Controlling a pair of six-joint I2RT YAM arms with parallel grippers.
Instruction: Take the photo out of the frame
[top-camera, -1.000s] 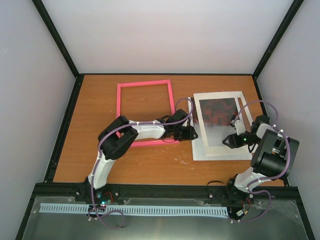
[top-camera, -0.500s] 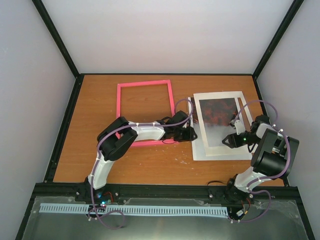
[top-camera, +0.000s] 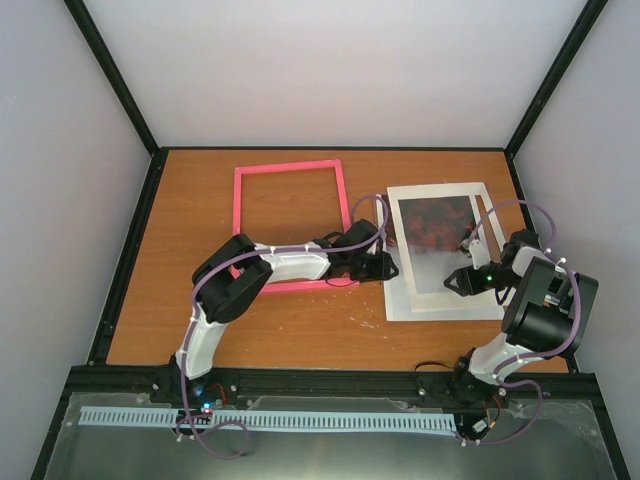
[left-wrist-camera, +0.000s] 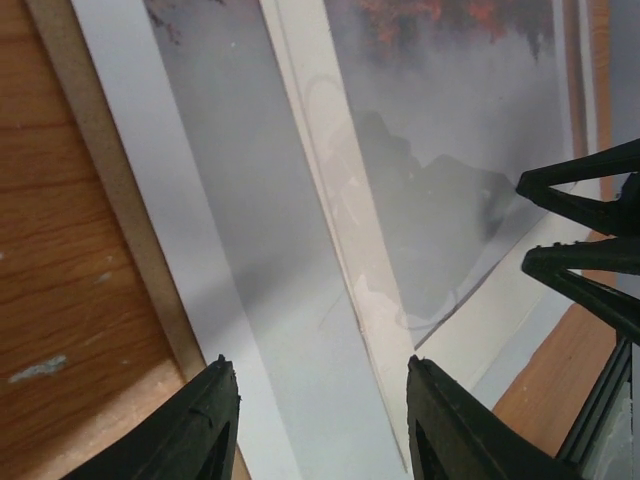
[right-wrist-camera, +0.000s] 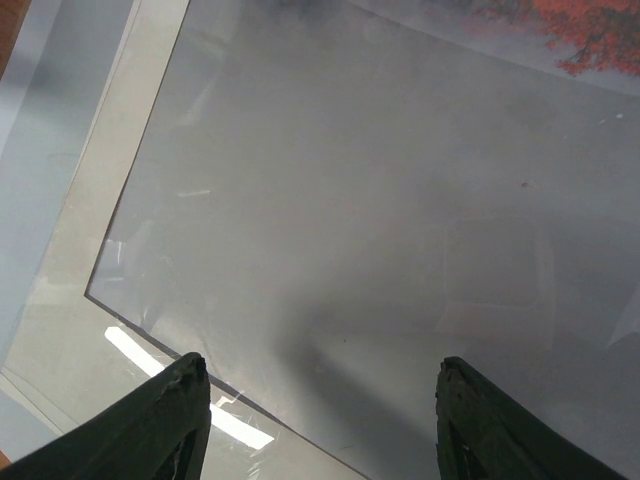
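Top: photo (top-camera: 435, 235) lies flat under a cream window mat, right of the empty frame (top-camera: 238, 220) on the tabletop (top-camera: 300, 330).
Left wrist: left gripper (left-wrist-camera: 318, 378) part-spread, empty, over the mat's left edge.
Right wrist: right gripper (right-wrist-camera: 320, 372) spread, empty, above the photo's pale end.
Print likely thin, floppy, slick, easily creased; best pinched at a lifted corner.

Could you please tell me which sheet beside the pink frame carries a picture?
The photo, under the cream window mat: red-and-black at its far end, fading to grey. The mat on top of it is plain cream.
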